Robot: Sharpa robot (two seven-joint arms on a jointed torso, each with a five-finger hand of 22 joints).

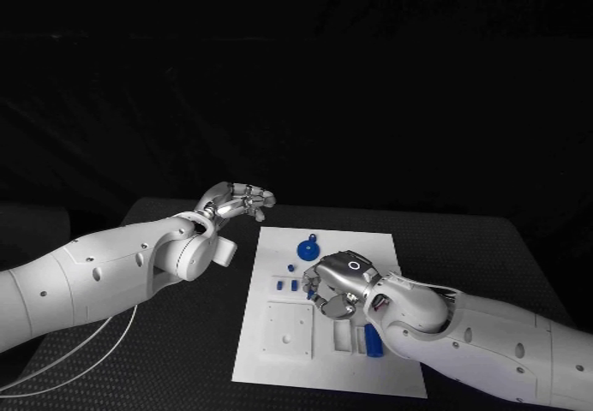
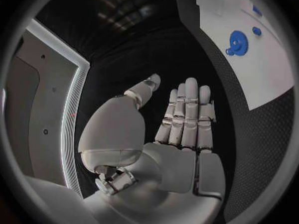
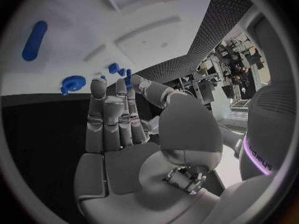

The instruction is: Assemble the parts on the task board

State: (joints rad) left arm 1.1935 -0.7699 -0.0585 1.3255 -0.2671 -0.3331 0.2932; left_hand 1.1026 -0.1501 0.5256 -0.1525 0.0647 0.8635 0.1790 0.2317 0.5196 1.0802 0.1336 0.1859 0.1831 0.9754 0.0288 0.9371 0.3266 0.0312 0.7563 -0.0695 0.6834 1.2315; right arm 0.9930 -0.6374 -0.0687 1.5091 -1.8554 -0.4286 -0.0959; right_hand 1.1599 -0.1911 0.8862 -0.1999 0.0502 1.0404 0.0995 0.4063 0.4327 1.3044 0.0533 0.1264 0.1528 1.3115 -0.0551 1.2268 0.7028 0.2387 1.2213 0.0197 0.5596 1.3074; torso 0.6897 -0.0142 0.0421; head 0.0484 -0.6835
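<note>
Right hand point(image 1: 338, 282) over the board point(image 1: 278, 347) middle, fingers point(image 3: 111, 119) straight and side by side, a small blue piece held between fingers and thumb. Just past its fingertips: blue gear point(image 1: 308, 251) with a small knob, flat on the board. Small blue pieces point(image 1: 287, 286) lie on the board just beside the hand, on the side toward the left arm. Blue bar point(image 1: 372, 340) lies nearer the robot, beside the right forearm, next to a square recess. Left hand point(image 1: 237, 202) off the board, over black table point(image 1: 185, 360), well apart from the parts; fingers point(image 2: 187, 117) flat and together, thumb out, empty. From the left wrist, the gear point(image 2: 237, 41) sits on the board beyond the fingertips.
</note>
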